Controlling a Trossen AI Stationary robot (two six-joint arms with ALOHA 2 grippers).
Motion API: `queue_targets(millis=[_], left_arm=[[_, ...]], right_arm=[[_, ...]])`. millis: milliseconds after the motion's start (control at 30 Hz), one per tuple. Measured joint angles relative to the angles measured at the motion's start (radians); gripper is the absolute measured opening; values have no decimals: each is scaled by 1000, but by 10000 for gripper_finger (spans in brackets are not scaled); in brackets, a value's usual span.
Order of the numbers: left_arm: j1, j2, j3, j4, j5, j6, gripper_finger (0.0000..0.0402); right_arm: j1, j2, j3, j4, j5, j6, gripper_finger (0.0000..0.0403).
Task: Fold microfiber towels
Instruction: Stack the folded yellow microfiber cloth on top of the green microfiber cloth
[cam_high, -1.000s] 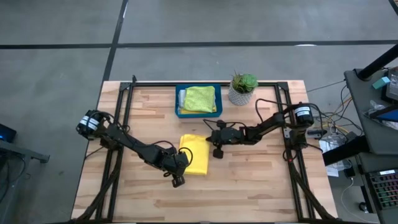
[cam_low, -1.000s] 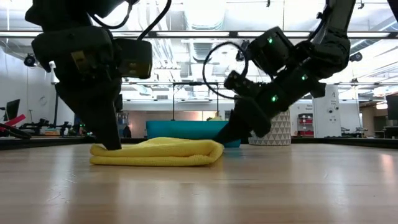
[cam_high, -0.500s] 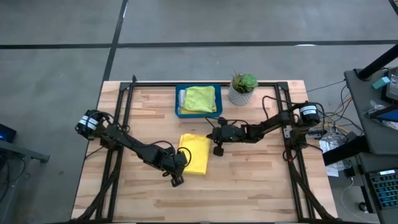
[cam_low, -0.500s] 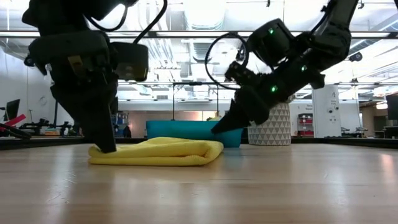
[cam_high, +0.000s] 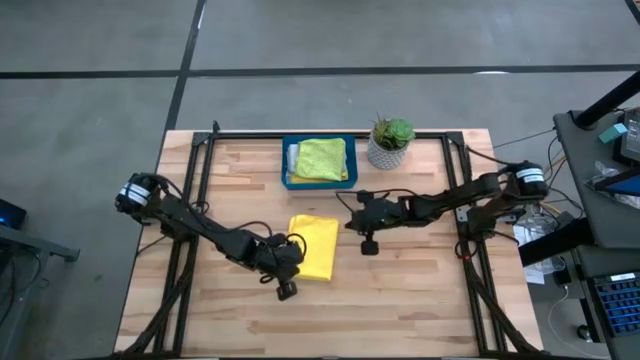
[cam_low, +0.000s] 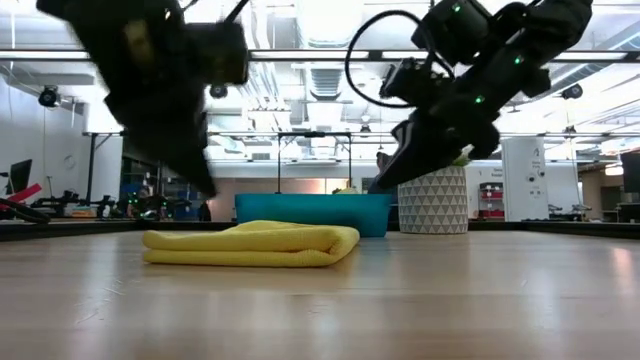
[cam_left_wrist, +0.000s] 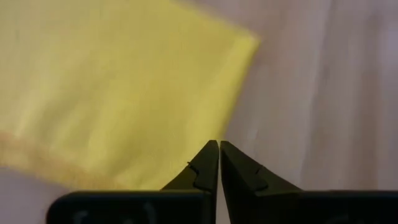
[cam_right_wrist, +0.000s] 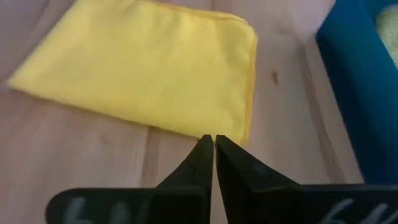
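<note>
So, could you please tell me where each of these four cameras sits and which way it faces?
High view: above the table, looking straight down; both arms, yellow towel, teal tray.
Low view: at tabletop height, looking level across; both arms raised above the towel.
Left wrist view: behind the shut left gripper, facing the towel.
Right wrist view: behind the shut right gripper, facing towel and tray.
Shared: all four show the yellow towel.

Both arms are dark, built of slim jointed links with looping black cables and small green lights on the right one. Each base joint carries a pale round cap. The fingers (cam_right_wrist: 205, 163) are black, tapering to thin points.
</note>
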Motion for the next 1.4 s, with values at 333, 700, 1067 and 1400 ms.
queue_targets(millis=[333, 700, 1067, 1400], left_arm=[[5, 47, 151, 59, -129, 5, 33], [0, 80, 166, 42, 73, 36, 63], [-30, 197, 145, 44, 160, 36, 36], [-19, 173, 134, -308, 62, 40, 3]], right_arm=[[26, -20, 18, -71, -3, -291, 94], [17, 6, 64, -85, 6, -343, 143], [-14, 1, 67, -85, 7, -327, 130], [-14, 1, 67, -83, 6, -288, 128]])
